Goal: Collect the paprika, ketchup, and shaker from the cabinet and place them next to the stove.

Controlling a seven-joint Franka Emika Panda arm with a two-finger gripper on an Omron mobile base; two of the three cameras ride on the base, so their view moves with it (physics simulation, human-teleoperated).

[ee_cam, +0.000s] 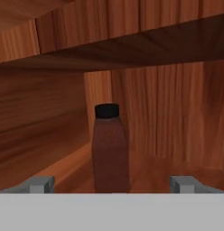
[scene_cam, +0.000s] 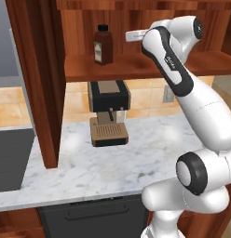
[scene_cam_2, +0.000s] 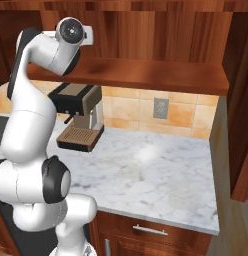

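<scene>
My tool (ee_cam: 112, 184) spread wide, fingertips (ee_cam: 40, 184) flanking the paprika (ee_cam: 110, 151) upright on the cabinet (scene_cam: 150, 65) shelf, its pale label seen in left base view, coffee machine (scene_cam: 108, 111) on bench (scene_cam: 136, 158) below.

Marble counter (scene_cam: 136, 158), tan tiled backsplash (scene_cam_2: 131, 112)

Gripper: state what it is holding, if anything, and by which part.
Nothing is held. The gripper is open, its fingertips apart on either side of the paprika, which stands untouched on the cabinet shelf ahead.
</scene>
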